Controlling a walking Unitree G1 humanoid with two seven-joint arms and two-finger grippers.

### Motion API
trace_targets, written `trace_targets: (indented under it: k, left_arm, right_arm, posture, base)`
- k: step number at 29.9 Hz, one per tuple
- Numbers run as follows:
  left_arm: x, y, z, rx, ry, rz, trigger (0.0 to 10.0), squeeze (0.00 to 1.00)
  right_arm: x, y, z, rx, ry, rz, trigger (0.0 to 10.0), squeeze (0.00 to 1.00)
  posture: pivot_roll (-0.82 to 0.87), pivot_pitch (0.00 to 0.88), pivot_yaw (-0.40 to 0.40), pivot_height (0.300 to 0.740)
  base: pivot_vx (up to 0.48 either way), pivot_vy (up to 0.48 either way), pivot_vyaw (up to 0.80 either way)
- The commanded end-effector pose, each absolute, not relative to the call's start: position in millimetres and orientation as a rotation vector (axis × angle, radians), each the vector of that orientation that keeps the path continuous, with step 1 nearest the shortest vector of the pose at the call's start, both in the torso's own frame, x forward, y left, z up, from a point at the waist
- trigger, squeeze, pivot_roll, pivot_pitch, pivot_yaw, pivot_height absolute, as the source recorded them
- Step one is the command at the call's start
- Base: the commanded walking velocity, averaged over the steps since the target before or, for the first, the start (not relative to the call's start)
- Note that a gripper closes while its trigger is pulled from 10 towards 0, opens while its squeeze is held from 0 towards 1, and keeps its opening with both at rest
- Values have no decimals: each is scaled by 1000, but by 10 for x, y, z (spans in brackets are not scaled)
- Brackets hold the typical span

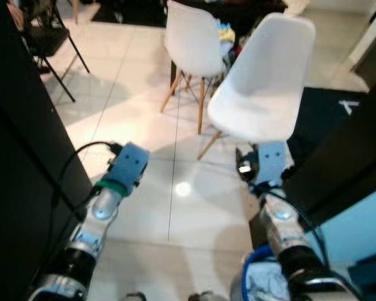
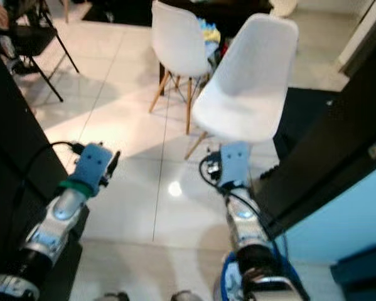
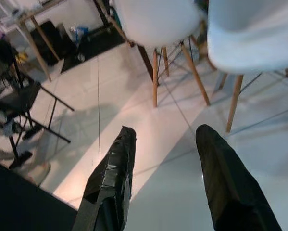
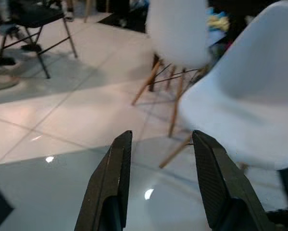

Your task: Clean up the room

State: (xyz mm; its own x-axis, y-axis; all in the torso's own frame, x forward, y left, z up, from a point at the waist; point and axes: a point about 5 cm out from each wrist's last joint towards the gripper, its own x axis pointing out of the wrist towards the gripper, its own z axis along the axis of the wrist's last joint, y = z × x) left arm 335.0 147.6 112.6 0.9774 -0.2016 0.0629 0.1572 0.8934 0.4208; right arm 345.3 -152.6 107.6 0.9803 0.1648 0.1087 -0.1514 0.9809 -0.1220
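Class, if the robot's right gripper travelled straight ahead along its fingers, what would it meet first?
Probably the nearer white moulded chair with wooden legs: the open right gripper aims at its seat and legs, over glossy white floor tiles. Depth is uncertain.

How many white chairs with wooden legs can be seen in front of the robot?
2. The nearer white chair stands just ahead of the right gripper; the farther white chair stands behind it, to its left. Others may be hidden.

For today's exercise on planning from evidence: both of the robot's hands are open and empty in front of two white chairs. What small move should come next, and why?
Probably a short step forward toward the nearer white chair, right hand leading. Both that and the left hand hold nothing, fingers apart, above bare tiled floor. The chair stands out from the dark table beside the second white chair, so it seems the likeliest thing to tidy.
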Motion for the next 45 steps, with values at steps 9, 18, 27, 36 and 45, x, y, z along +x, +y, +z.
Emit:
trace_targets:
  k: [9,18,27,36,45]
  left_arm:
    - [3282,1330,1132,377,-139,-220,10000,0]
    - [3281,1271,1235,428,-212,-232,10000,0]
    - [3285,1240,1684,619,-493,-159,10000,0]
    - [3421,1649,2228,917,-697,178,10000,0]
    - [3513,2235,2516,1141,-709,422,10000,0]
  right_arm:
    - [3413,-1524,1019,-125,-101,165,10000,0]
    - [3378,-1517,1019,-115,-111,164,10000,0]
    - [3320,-1420,992,-104,-87,240,10000,0]
    - [3299,-1376,924,-112,-49,279,10000,0]
    - [3315,-1367,951,-93,-60,267,10000,0]
  posture:
    - [-80,59,30,740]
    - [-83,64,30,740]
    - [-84,64,28,740]
    - [-76,63,28,740]
    - [-69,63,40,740]
  base:
    - [0,0,0]
    - [0,0,0]
    - [0,0,0]
    - [0,0,0]
    - [0,0,0]
